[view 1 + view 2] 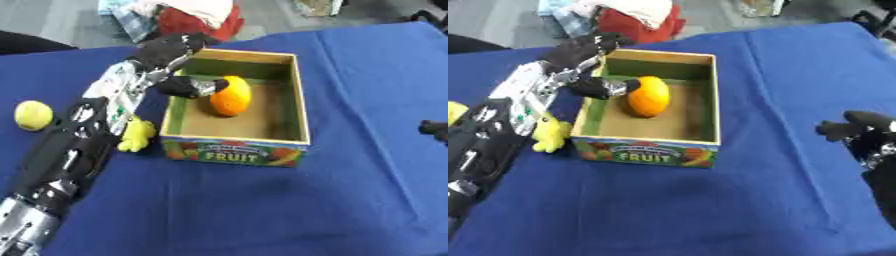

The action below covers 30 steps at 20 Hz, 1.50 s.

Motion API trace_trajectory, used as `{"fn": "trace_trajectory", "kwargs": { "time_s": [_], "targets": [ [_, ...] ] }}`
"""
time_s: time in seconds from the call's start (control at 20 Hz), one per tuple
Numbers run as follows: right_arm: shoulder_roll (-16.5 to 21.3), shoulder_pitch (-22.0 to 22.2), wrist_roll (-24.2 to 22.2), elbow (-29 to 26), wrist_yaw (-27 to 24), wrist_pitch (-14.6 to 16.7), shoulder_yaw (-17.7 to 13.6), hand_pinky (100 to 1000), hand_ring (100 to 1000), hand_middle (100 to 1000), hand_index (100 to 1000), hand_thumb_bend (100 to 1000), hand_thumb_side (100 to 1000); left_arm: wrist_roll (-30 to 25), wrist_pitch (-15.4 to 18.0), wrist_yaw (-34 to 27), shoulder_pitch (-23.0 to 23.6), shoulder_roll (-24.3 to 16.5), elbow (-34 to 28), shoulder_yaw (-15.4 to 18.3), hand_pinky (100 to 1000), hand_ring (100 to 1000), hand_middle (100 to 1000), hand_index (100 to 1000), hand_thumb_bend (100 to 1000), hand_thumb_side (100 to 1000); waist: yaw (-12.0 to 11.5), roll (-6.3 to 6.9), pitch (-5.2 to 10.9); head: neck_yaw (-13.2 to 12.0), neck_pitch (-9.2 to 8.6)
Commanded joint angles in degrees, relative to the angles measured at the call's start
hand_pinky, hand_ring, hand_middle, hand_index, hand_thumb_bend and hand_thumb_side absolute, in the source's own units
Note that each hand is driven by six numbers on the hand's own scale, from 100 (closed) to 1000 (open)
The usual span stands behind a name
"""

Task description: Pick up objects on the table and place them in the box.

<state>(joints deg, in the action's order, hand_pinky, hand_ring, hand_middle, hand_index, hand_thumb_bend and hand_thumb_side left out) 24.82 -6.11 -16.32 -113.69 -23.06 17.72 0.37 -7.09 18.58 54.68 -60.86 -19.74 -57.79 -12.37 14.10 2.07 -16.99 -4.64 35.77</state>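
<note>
Over the box (300, 100), a left hand (179, 86) finger touches the orange (231, 96).

The box (236, 150) stands on the table (367, 200), toward its far side. An orange (230, 96) lies inside, near the left wall. The left hand (179, 52) reaches over that wall, a finger touching the orange. Two small objects lie left of the box: one (136, 135) just beside it, another (33, 115) well apart. The right hand (859, 131) hovers at the table's right edge.

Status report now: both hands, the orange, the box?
Left hand inside box, touching orange. Right hand idle, table's right edge. Two yellow objects remain outside.
</note>
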Motion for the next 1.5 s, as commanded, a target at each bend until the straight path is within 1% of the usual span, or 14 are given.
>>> {"fn": "trace_trajectory", "kwargs": {
  "time_s": [0.05, 0.2, 0.3, 0.55, 0.8, 1.05, 1.25, 1.5],
  "targets": [
    [0.9, -0.1, 0.4, -0.9, 0.2, -0.2, -0.6, 950, 781, 618, 836, 100, 1000, -0.7, -0.7, -3.6, -0.8, -2.2, -3.7, 0.2, 841, 831, 867, 980, 482, 1000, -0.2, -0.20, 1.48, 0.5, 0.56],
    [1.0, 0.2, 0.6, -0.9, 0.0, -0.2, -0.8, 949, 781, 619, 837, 100, 1000, -1.1, -1.6, -7.2, -0.7, -3.2, -6.9, 0.1, 824, 810, 852, 970, 428, 1000, -0.9, -0.28, 1.89, 0.9, 0.82],
    [1.1, 0.6, 0.8, -0.9, 0.0, -0.1, -1.1, 949, 781, 620, 837, 100, 1000, -1.9, -2.5, -10.0, -0.4, -4.2, -9.1, 0.1, 817, 802, 847, 964, 415, 1000, -1.4, -0.40, 2.25, 1.3, 1.13],
    [1.2, 2.4, 1.8, -0.9, 0.2, 0.2, -1.9, 949, 781, 621, 837, 100, 1000, -4.7, -4.8, -15.2, 1.7, -9.2, -15.9, -0.1, 827, 814, 852, 964, 419, 1000, -3.4, -0.87, 3.47, 2.4, 2.00],
    [1.0, 4.2, 2.8, -0.9, 0.8, 0.9, -2.5, 949, 782, 622, 837, 100, 1000, -8.1, -6.5, -17.8, 5.4, -13.8, -20.4, 0.4, 825, 813, 853, 964, 382, 1000, -5.2, -1.59, 4.51, 3.4, 2.53],
    [0.6, 5.5, 3.5, -0.9, 1.5, 1.6, -2.8, 948, 782, 623, 837, 100, 1000, -10.0, -8.5, -20.3, 8.0, -16.5, -21.6, 1.7, 825, 812, 856, 973, 295, 1000, -6.3, -2.29, 5.09, 3.8, 2.35],
    [0.4, 6.1, 3.9, -0.9, 2.0, 1.9, -2.9, 948, 782, 623, 837, 100, 1000, -11.5, -9.9, -20.3, 9.4, -18.2, -20.3, 2.5, 831, 820, 865, 980, 203, 1000, -6.8, -2.54, 5.22, 3.9, 2.17],
    [0.0, 6.5, 4.4, -0.9, 2.8, 2.1, -3.0, 949, 783, 623, 838, 100, 1000, -12.3, -10.8, -17.4, 10.9, -19.9, -17.6, 3.4, 840, 834, 875, 985, 106, 919, -7.2, -2.53, 5.16, 4.5, 1.67]
  ]
}}
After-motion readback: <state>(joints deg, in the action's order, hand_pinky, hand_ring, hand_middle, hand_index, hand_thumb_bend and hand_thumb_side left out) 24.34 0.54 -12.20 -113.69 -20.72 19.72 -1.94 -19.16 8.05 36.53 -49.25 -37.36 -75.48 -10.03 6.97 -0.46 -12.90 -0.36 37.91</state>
